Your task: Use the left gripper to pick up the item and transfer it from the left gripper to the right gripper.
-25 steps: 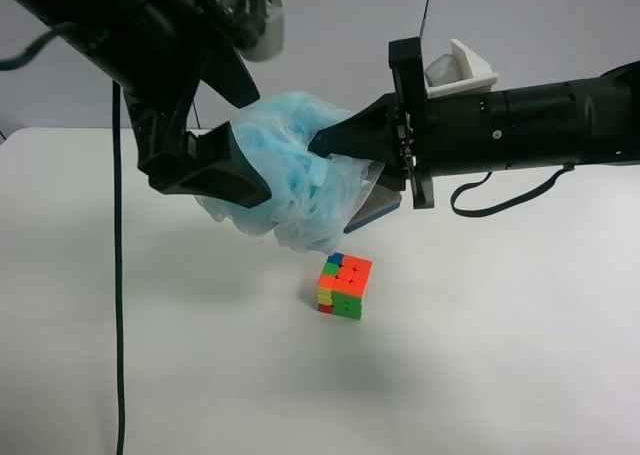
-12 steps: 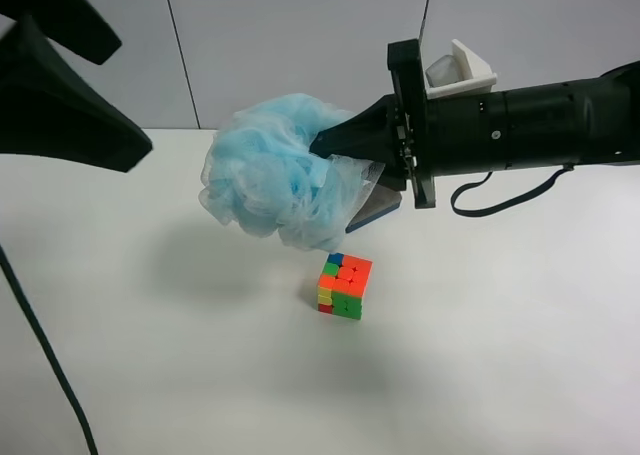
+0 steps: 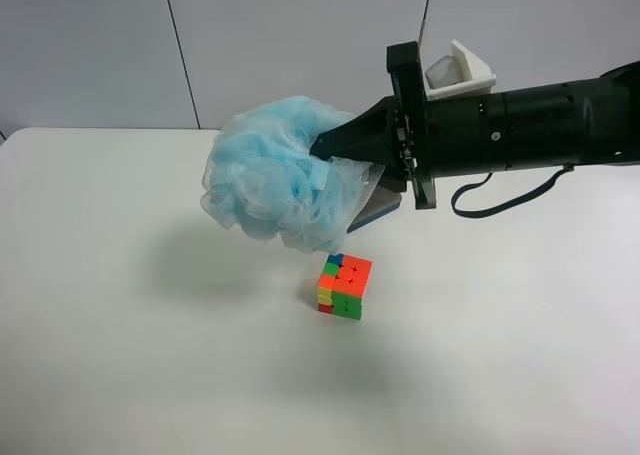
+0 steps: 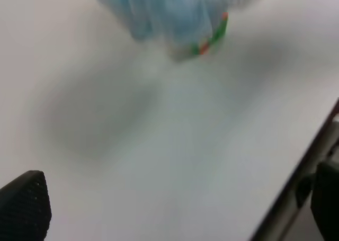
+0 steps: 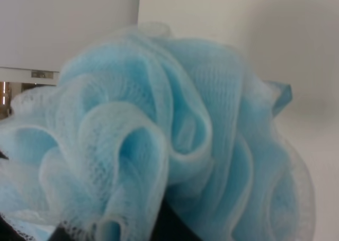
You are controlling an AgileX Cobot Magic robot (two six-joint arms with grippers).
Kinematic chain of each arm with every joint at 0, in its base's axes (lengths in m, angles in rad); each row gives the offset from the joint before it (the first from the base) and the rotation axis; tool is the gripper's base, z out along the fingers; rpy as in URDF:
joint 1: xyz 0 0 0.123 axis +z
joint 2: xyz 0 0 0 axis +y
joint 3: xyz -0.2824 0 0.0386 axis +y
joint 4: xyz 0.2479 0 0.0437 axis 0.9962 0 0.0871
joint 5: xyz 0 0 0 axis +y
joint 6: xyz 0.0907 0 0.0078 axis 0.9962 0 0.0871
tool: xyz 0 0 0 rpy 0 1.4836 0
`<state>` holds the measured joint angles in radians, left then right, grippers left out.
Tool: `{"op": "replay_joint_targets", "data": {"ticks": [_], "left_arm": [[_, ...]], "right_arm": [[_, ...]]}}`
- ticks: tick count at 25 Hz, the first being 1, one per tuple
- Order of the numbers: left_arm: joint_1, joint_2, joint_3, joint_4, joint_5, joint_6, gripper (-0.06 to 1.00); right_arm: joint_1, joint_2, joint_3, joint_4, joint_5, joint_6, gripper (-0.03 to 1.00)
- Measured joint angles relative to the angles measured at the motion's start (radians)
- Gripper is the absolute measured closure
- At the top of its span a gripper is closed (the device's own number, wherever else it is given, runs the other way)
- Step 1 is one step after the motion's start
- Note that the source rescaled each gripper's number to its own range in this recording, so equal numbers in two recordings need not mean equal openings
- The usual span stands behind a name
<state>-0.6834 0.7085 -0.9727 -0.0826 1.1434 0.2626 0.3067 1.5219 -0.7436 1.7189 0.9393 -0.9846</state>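
Fingers of the right gripper (image 3: 330,157) are clamped on the pouf (image 3: 268,180), held above the bench (image 3: 150,355), its lower edge just over the cube (image 3: 344,286); left gripper (image 4: 175,204) fingers are spread apart, with open bench seen between

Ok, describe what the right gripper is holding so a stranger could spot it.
Above the white table, a black arm from the exterior high view's right ends in the right gripper. It holds a fluffy light-blue mesh pouf, ruffled and larger than the multicoloured cube below.
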Motion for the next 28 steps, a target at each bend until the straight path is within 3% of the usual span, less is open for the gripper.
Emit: {"op": "replay_joint_targets", "data": {"ticks": [8, 16, 28], "left_arm": [[-0.002, -0.387, 0.290, 0.012, -0.060, -0.094, -0.06], [-0.005, -0.683, 0.402, 0.042, -0.087, -0.113, -0.06], [-0.005, -0.711, 0.464, 0.083, -0.086, -0.198, -0.06]], "right_arm": [[0.000, 0.000, 0.000, 0.000, 0.003, 0.000, 0.95], [0.000, 0.000, 0.000, -0.001, 0.004, 0.000, 0.95], [0.001, 0.000, 0.000, -0.001, 0.007, 0.000, 0.95]]}}
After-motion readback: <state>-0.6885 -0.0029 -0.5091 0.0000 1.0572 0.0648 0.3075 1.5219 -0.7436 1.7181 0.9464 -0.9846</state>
